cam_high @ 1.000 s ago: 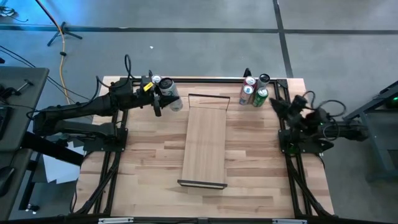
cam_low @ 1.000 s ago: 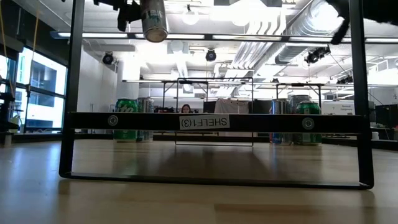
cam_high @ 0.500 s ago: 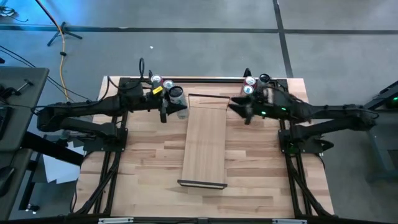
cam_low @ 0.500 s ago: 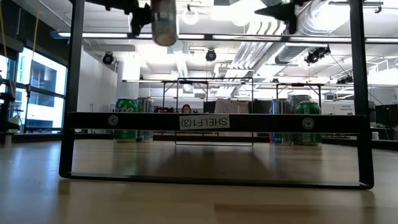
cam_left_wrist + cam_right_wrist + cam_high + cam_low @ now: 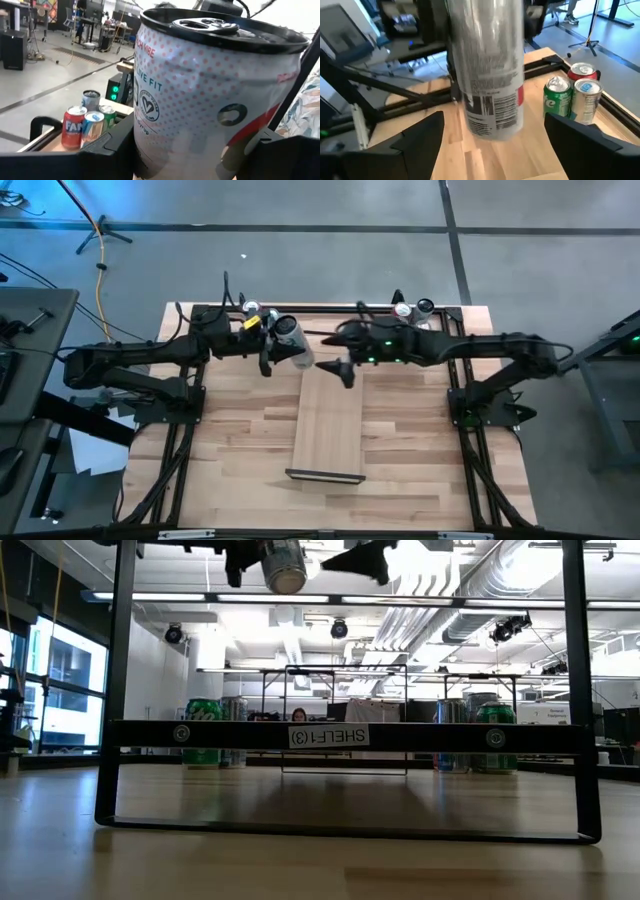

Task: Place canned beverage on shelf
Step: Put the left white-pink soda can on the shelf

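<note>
High view: left end effector (image 5: 268,350) holds silver can (image 5: 289,337) at shelf (image 5: 327,420) far edge; right end effector (image 5: 337,367) wide, alongside.

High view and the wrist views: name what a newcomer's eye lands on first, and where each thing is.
First, the silver can held aloft in the left gripper above the far end of the shelf. Next, the right gripper, its fingers spread wide, reaching toward that can from the other side. Then the clusters of standing cans at the table's far corners, one behind the left arm, one behind the right.
</note>
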Available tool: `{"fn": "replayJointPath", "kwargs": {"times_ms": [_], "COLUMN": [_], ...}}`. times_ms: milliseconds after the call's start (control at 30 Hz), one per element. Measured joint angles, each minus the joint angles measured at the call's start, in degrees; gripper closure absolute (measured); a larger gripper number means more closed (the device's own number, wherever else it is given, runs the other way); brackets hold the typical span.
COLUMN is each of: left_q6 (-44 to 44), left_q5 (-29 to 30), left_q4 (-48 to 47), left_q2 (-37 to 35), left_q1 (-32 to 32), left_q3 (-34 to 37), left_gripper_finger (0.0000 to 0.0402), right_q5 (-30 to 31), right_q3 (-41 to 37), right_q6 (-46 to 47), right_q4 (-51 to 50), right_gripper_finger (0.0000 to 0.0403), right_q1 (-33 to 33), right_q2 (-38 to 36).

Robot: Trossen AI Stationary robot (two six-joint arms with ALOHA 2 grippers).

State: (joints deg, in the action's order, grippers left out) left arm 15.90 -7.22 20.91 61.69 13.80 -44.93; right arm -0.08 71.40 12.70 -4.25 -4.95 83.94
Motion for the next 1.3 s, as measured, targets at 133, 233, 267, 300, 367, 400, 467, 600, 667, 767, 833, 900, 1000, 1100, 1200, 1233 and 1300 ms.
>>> {"fn": "replayJointPath", "kwargs": {"times_ms": [133, 233, 267, 300, 367, 400, 467, 600, 667, 767, 833, 900, 1000, 1100, 1200, 1233, 1300], "left_q6": [-0.02, -0.08, -0.13, -0.15, -0.46, -0.94, -1.92, -3.03, -3.10, -2.99, -2.97, -2.64, -2.73, -2.71, -2.65, -2.67, -2.66], "left_q5": [0.02, -0.01, 0.00, 0.00, -0.42, -0.55, -0.63, -0.59, -0.59, -0.85, -0.92, -0.96, -0.91, -0.84, -0.58, -0.46, -0.36], "left_q4": [0.35, 0.49, 0.49, 0.32, 0.26, 0.55, 0.86, 0.12, 0.28, 0.07, 0.05, 0.02, -0.04, -0.09, -0.62, -1.10, -2.78], "left_q2": [-0.02, 0.31, 0.57, 0.88, 1.86, 2.37, 3.25, 3.91, 3.89, 3.82, 3.82, 3.82, 3.82, 3.82, 3.85, 3.85, 3.41], "left_q1": [0.00, -0.05, -0.09, -0.11, -0.17, -0.32, -0.51, -0.50, -0.48, -0.42, -0.42, -0.42, -0.39, -0.38, -0.37, -0.39, -0.37], "left_q3": [0.00, 0.00, 0.00, -0.09, -0.92, -1.40, -2.30, -3.05, -3.15, -3.19, -3.19, -3.19, -3.19, -3.19, -3.19, -3.24, -3.28], "left_gripper_finger": [0.0209, 0.0207, 0.0205, 0.0204, 0.0204, 0.0204, 0.0204, 0.0204, 0.0204, 0.0203, 0.0203, 0.0203, 0.0198, 0.0184, 0.0163, 0.0156, 0.0143], "right_q5": [-0.13, -0.76, -1.38, -2.03, -2.03, -2.16, -2.39, -2.58, -2.58, -2.52, -2.35, -2.16, -2.16, -2.50, -2.78, -2.72, -2.44], "right_q3": [3.31, 5.21, 5.86, 6.47, 7.65, 8.01, 8.76, 8.78, 8.78, 8.78, 8.78, 8.78, 8.78, 8.78, 8.78, 8.78, 8.78], "right_q6": [-1.19, -1.28, -1.28, -1.30, -1.46, -1.46, -2.00, -2.62, -2.70, -2.93, -2.86, -3.14, -3.64, -3.66, -3.77, -3.80, -4.46], "right_q4": [1.49, 2.86, 3.38, 3.58, 3.59, 3.62, 4.42, 3.95, 3.67, 3.62, 3.54, 3.49, 3.45, 3.29, 2.80, 2.35, 0.72], "right_gripper_finger": [0.0071, 0.0071, 0.0071, 0.0071, 0.0071, 0.0071, 0.0071, 0.0074, 0.0080, 0.0101, 0.0125, 0.0156, 0.0171, 0.0171, 0.0171, 0.0171, 0.0171], "right_q1": [0.00, 0.00, -0.04, -0.08, -0.07, -0.07, -0.07, -0.34, -0.37, -0.37, -0.39, -0.38, -0.39, -0.73, -0.83, -0.81, -0.85], "right_q2": [4.41, 7.19, 8.06, 8.93, 10.33, 10.80, 11.68, 11.60, 11.32, 11.30, 11.30, 11.30, 11.30, 11.30, 11.30, 11.07, 10.46]}}
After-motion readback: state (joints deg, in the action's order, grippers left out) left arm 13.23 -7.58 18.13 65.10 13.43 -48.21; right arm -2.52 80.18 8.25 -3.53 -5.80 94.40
